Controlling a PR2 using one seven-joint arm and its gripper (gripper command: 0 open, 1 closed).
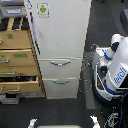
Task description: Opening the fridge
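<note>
The fridge [60,37] stands on the dark floor [65,112] in the middle of the exterior view, tall and white, its large upper door shut and carrying a small green-logo sticker [43,9] near the top. Below the door sit two drawers, the upper drawer [61,67] and the lower drawer [61,87], each with a curved silver handle, both closed flush. Just beside the fridge on the exterior view's left is a wooden drawer cabinet [17,60] with green labels, touching or nearly touching its side. On the exterior view's right the white robot [114,67] stands near the fridge's lower half, with cables at its base. Its hand cannot be made out, so I cannot tell whether the fingers are apart or together.
</note>
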